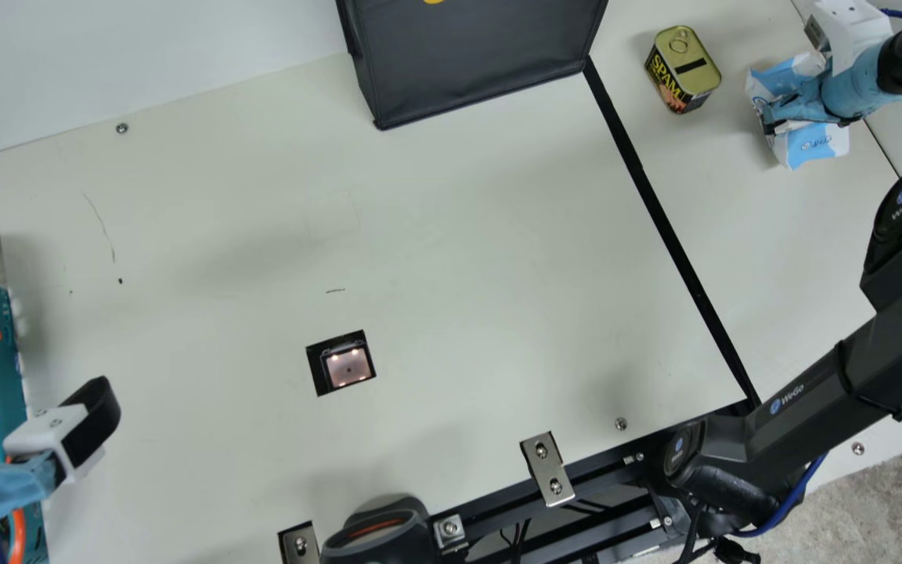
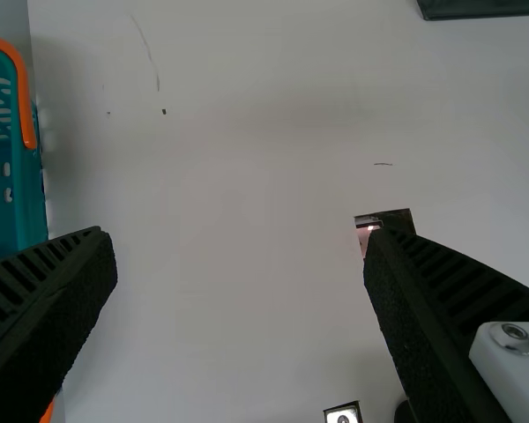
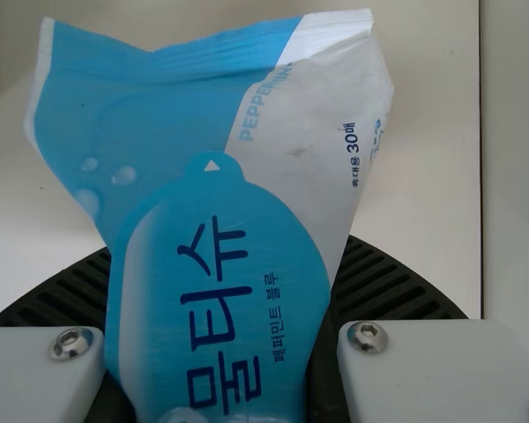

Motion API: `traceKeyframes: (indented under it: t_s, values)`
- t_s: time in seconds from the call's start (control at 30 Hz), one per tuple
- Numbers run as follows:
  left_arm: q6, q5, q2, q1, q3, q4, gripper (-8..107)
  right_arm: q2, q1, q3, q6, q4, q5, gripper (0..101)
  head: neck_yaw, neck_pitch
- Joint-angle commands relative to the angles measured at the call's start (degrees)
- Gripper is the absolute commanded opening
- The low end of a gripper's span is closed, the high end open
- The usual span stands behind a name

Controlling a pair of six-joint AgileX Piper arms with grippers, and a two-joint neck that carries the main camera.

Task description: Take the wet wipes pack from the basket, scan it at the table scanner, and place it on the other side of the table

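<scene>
At the far right of the main view, my right gripper [image 1: 799, 106] is shut on the blue and white wet wipes pack [image 1: 815, 145], over the table's right part. Seen from the right wrist, the wipes pack [image 3: 220, 220] is squeezed between the two ribbed fingers of that right gripper [image 3: 216, 330]. My left gripper [image 1: 40, 407] stands open beside the teal basket [image 1: 9, 376] at the left. The left wrist view shows a wide gap between the fingers of the left gripper [image 2: 238, 256]. The table scanner [image 1: 348, 366] is set in the table, lit.
A yellow-topped can [image 1: 683, 69] stands left of the wipes pack. A dark fabric box [image 1: 482, 59] sits at the back. A black strip [image 1: 674, 235] crosses the table between scanner and can. A handheld device [image 1: 380, 533] and metal brackets [image 1: 547, 468] line the front edge.
</scene>
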Motion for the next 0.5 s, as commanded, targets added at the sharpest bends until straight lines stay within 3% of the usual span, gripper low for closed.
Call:
traceKeyframes:
  t_s: [0.0, 0.47]
  values:
    - [0.0, 0.0, 0.0, 0.0, 0.0, 0.0, 90, 0.2, -0.1, 0.0, -0.3, 0.2, 0.1, 23, -0.1, -1.6]
    - [0.0, 0.0, 0.0, 0.0, 0.0, 0.0, 90, 0.2, -0.3, 0.4, -2.4, 1.9, -0.6, 70, -0.1, -1.6]
